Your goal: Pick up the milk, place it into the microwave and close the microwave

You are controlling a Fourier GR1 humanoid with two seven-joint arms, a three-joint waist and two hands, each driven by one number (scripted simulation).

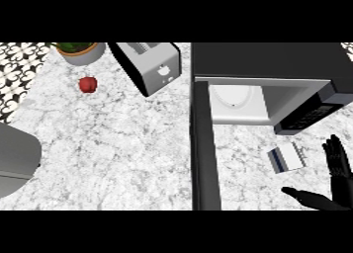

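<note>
Right hand (344,187) was spread wide, fingers straight, holding nothing, just beside the milk (286,158). The milk lay ungrasped on the worktop (120,143). Beyond it the microwave (281,64) stood with its door (205,148) swung open. Judgement: pickup, placement inside and door closing all remained outstanding.

The milk (286,158), a small white carton with a dark blue side, appears to lie on its side on the counter (120,148) at my near right, just in front of the microwave (281,59). The black microwave stands far right, its door (201,148) swung wide open toward me, showing a white interior.
</note>
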